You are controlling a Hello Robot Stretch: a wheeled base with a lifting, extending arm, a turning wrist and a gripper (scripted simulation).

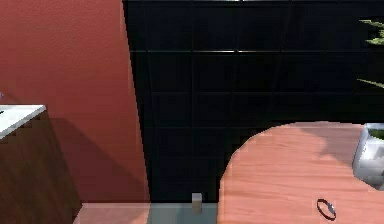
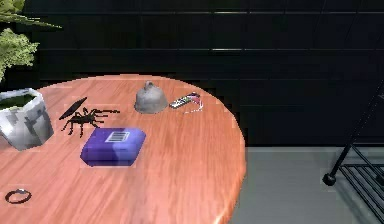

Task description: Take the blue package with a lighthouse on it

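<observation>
A flat blue package (image 2: 113,146) with a small white and dark label on top lies on the round reddish wooden table (image 2: 190,170), left of the middle in the arm side view. I cannot make out a lighthouse on it. The same table (image 1: 280,170) fills the lower right of the forward view.
On the table: a potted plant in a grey pot (image 2: 24,118) (image 1: 372,152), a dark spider figure (image 2: 85,118), a grey bell-shaped thing (image 2: 150,97), a small silver item (image 2: 185,101), a ring (image 2: 18,196) (image 1: 326,208). Dark window wall (image 1: 240,90) behind, red wall (image 1: 70,80), wooden cabinet (image 1: 30,170), black rack (image 2: 362,160).
</observation>
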